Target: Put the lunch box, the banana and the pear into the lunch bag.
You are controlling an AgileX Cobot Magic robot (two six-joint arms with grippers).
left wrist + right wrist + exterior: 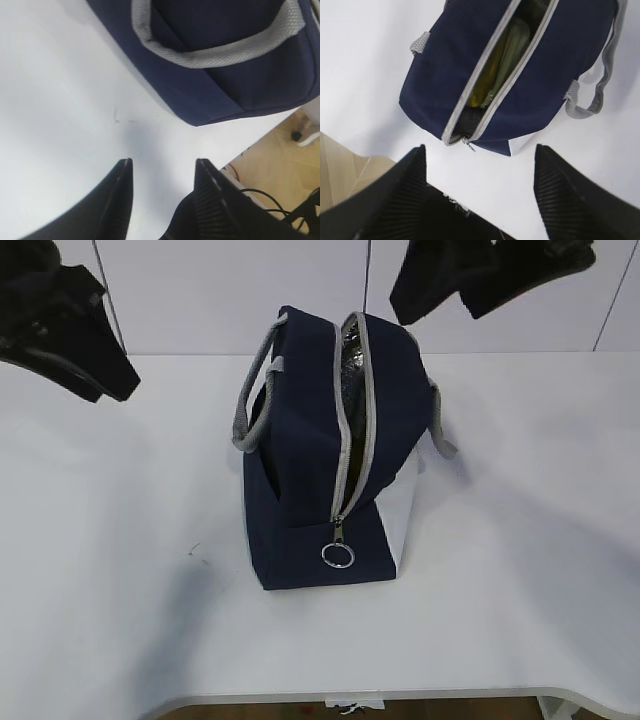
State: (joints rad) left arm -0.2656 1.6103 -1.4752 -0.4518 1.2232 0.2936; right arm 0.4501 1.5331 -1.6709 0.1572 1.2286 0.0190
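The navy lunch bag (300, 440) stands mid-table with its grey zipper open along the top and the ring pull (338, 554) hanging at the near end. In the right wrist view the bag (445, 65) shows a pale sage-green lunch box lid (514, 42) inside, with something yellow (484, 86) beside it; I cannot tell whether that is banana or pear. No fruit lies on the table. My left gripper (163, 162) is open and empty, raised left of the bag (115, 385). My right gripper (480, 150) is open and empty, raised above the bag's far right (435, 305).
The bag's grey webbing handles (250, 390) hang out to both sides. The white table's front edge (400, 698) runs close below the bag. In the left wrist view the table edge, wooden floor and cables (280, 195) show at the lower right.
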